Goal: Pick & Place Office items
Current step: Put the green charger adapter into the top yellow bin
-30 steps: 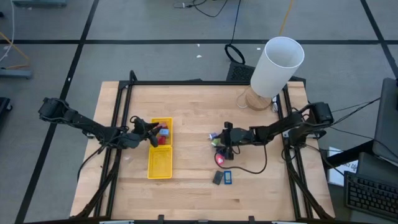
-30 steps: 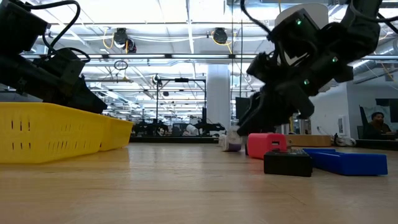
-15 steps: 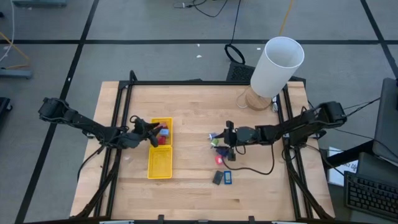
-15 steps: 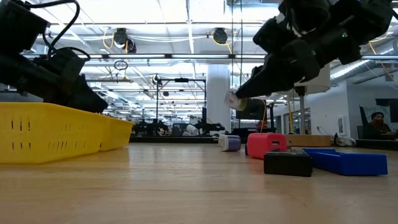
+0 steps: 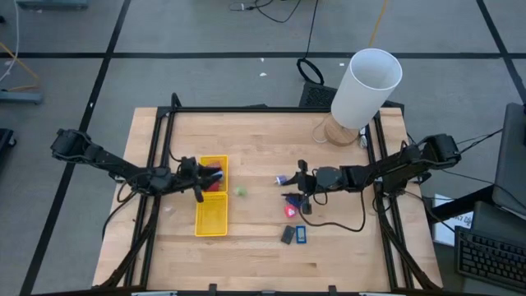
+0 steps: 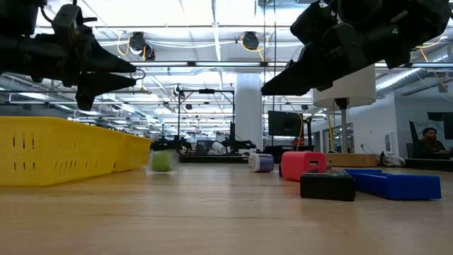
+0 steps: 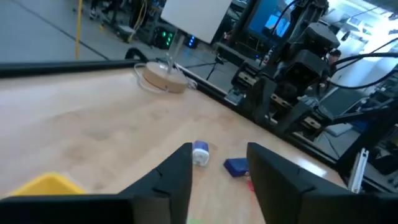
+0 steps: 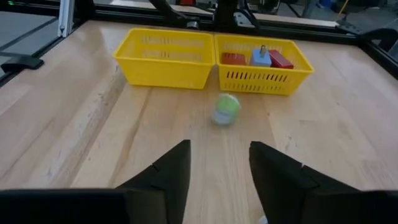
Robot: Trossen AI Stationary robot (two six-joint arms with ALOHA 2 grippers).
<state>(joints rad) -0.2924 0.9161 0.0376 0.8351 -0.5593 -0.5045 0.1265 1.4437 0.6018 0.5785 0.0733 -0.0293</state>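
Note:
The office items lie around the table's middle. A green piece (image 5: 241,191) (image 8: 224,109) sits blurred on the wood between the yellow tray (image 5: 210,215) and my right gripper (image 5: 302,182) (image 8: 217,171), which hovers open and empty. Near it lie a lilac piece (image 5: 281,179), a blue piece (image 5: 292,197), a red piece (image 5: 290,211), a dark grey flat rectangle (image 5: 287,234) and a blue one (image 5: 301,234). Red and blue pieces (image 8: 258,58) rest in the tray's far compartment. My left gripper (image 5: 197,177) (image 7: 221,180) stands open and level above that compartment's left rim.
A big white cylinder (image 5: 366,86) on a round wooden base stands at the far right corner. A black cable (image 5: 337,222) loops above the wood from the right arm. Black frame rails run along the left and right sides. Apart from the green piece, bare wood lies between the tray and the other pieces.
My right gripper rose from the pieces with a small piece at its fingertips; the piece has left it, and the green piece now lies blurred on the wood nearer the tray. My left gripper has risen out of the tray and tipped up to level.

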